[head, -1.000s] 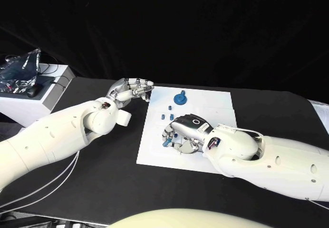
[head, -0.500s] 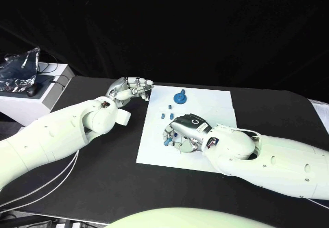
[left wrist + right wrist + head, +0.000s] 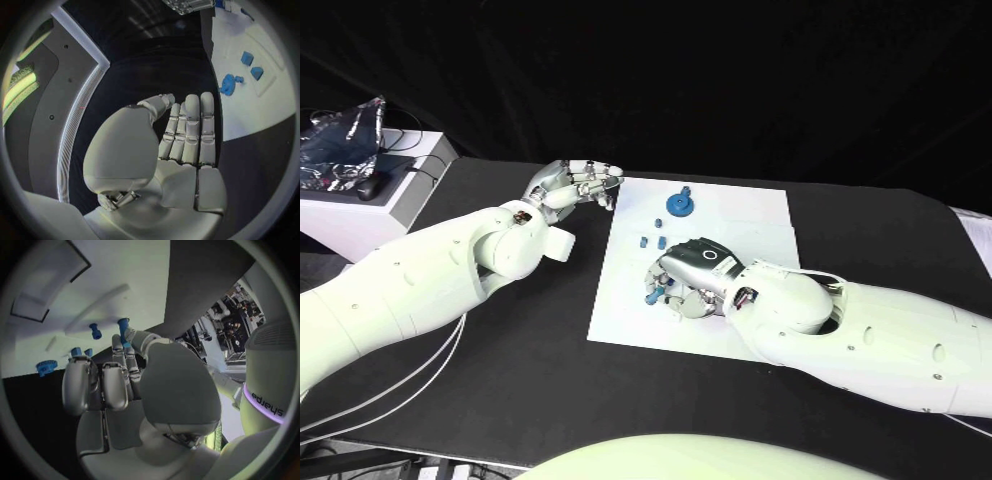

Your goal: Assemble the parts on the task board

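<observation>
Overhead, the white task board (image 3: 733, 215) lies in the middle of the black tabletop (image 3: 516, 400). The left robot hand (image 3: 574, 186) hovers just off the board's far left corner, its fingers curled in together, with nothing seen in them. The right robot hand (image 3: 689, 280) is down over the board's middle-left area, its palm facing the board, and a small blue peg (image 3: 651, 296) shows at its fingertips; whether the peg is pinched cannot be judged from this angle. A round blue gear (image 3: 678, 207) sits near the far edge of the board, and two small blue pieces (image 3: 651, 242) lie side by side between the gear and the right robot hand. A white box (image 3: 365, 205) with a foil bag (image 3: 343, 140) on top stands at the far left of the tabletop.

From the left wrist, the left robot hand (image 3: 181, 145) has its fingers straight and pressed side by side, the thumb folded across beside them, holding nothing. Beyond it, the board (image 3: 262, 90) carries the gear (image 3: 228, 85) and two blue blocks (image 3: 251, 65).

From the right wrist, the right robot hand (image 3: 125, 375) has its fingers bent toward the board (image 3: 125, 275). A blue peg (image 3: 123, 327) stands upright at the thumb tip with a fingertip close beside it, apparently pinched. Another blue peg (image 3: 95, 331) stands free just beside it, and the gear (image 3: 45, 367) sits near the board's edge.
</observation>
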You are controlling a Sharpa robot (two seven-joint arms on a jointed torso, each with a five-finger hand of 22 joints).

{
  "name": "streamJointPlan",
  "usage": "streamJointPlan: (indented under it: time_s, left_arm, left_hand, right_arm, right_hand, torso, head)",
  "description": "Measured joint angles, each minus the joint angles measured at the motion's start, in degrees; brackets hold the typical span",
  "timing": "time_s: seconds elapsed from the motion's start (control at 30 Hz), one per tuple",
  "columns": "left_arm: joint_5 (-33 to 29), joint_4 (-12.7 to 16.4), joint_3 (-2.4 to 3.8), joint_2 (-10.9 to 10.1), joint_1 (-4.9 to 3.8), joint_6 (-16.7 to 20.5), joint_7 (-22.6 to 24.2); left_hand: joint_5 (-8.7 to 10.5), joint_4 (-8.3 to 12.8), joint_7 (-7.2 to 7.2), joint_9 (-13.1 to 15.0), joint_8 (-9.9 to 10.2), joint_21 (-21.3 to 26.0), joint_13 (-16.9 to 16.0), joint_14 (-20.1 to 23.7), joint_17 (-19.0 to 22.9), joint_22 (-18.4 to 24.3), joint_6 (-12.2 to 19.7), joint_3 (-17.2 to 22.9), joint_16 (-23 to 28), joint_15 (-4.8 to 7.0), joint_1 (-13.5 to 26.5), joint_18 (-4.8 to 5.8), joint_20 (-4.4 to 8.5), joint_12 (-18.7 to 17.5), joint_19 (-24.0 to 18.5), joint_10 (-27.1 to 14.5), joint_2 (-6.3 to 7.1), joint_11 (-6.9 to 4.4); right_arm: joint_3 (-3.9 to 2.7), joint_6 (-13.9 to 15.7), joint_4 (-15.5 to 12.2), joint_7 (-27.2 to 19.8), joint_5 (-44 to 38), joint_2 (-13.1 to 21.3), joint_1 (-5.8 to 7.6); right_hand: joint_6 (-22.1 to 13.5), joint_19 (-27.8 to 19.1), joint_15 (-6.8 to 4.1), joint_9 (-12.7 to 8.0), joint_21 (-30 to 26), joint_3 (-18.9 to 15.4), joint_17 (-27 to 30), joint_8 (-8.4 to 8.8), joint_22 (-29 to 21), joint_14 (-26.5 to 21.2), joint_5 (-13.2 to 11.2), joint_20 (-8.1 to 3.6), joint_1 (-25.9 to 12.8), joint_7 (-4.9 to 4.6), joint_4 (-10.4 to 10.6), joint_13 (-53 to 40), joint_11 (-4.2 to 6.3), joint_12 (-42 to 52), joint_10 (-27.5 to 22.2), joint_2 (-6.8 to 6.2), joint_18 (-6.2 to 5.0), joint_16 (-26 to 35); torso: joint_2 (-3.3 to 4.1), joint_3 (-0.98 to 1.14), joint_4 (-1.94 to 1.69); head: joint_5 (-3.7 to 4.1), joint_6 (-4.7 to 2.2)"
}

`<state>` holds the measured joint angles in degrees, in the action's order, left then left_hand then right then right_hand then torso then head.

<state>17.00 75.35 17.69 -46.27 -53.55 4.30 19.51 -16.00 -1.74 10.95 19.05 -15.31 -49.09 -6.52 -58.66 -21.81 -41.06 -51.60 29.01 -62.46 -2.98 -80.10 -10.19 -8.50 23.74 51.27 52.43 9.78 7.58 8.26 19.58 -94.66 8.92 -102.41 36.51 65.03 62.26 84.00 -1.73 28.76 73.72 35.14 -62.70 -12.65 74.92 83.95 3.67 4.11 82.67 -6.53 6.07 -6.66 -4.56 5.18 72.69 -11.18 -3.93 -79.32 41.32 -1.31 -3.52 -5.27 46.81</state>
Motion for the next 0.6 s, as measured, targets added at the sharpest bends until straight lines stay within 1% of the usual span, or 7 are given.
streamJointPlan:
  time_s: [0.6]
  left_arm:
    - [0.0, 0.1, 0.00, -0.1, 0.00, 0.0, 0.0]
  left_hand:
    - [0.00, 0.0, 0.00, 0.0, 0.0, 0.0, 0.0, 0.0, 0.0, 0.0, 0.0, 0.0, 0.0, 0.00, 0.0, -0.01, 0.00, 0.0, 0.0, 0.0, 0.00, 0.00]
  right_arm:
    - [0.03, -0.6, 0.6, 0.2, -0.5, -0.7, -0.24]
  right_hand:
    - [-0.1, 0.0, 0.00, 0.1, -0.7, 0.1, 0.2, 0.05, 0.0, 0.0, 0.0, 0.00, 0.0, 0.00, -0.1, -1.2, 0.00, -0.2, 0.0, 0.01, 0.00, 0.0]
  torso:
    - [-0.02, 0.00, 0.03]
  head:
    - [-0.24, 0.42]
